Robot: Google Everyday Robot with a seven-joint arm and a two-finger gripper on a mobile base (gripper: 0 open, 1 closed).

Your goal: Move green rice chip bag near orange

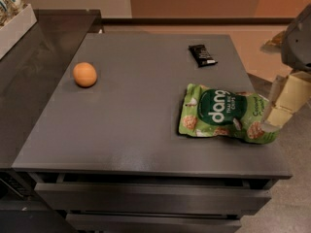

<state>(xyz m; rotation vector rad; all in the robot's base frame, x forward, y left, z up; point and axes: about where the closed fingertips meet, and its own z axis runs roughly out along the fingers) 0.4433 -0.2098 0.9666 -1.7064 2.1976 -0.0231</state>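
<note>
The green rice chip bag (223, 113) lies flat on the grey table top (136, 115), at the right side near the front. The orange (85, 74) sits on the left part of the same table, well apart from the bag. My gripper (266, 119) comes in from the right edge of the view, angled down. Its cream fingers (281, 111) stand open well above the bag's right end. It holds nothing.
A small black wrapped bar (202, 55) lies at the back right of the table. A darker counter (34, 67) adjoins on the left, with a white bin of packets (12, 18) on it. Drawer fronts (150, 198) run below the table's front edge.
</note>
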